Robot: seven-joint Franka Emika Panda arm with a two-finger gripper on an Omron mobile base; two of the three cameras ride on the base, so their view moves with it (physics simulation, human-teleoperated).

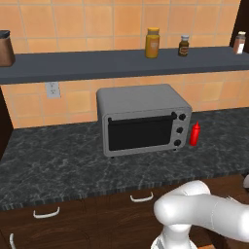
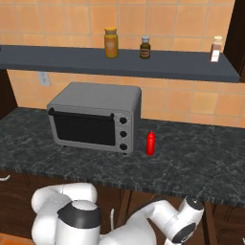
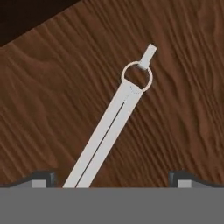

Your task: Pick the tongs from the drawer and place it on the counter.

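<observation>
The tongs (image 3: 105, 131) lie flat on the reddish-brown wooden floor of the drawer (image 3: 179, 109) in the hand view. They are a slim silvery strip running from the bottom centre-left up to a ring and tab at the upper right. My gripper (image 3: 111, 180) hangs open just above them, one dark fingertip (image 3: 42, 178) to each side of their lower end, touching nothing. The dark marbled counter (image 1: 53, 165) (image 2: 201, 162) runs across both base views, above where my arm reaches down.
A grey toaster oven (image 1: 142, 120) (image 2: 93, 117) stands on the counter beside a small red bottle (image 1: 195, 133) (image 2: 150, 142). Jars (image 1: 152, 43) (image 2: 111, 42) stand on the dark grey wall shelf. Shut drawer fronts with curved silver handles (image 1: 46, 213) sit under the counter's edge.
</observation>
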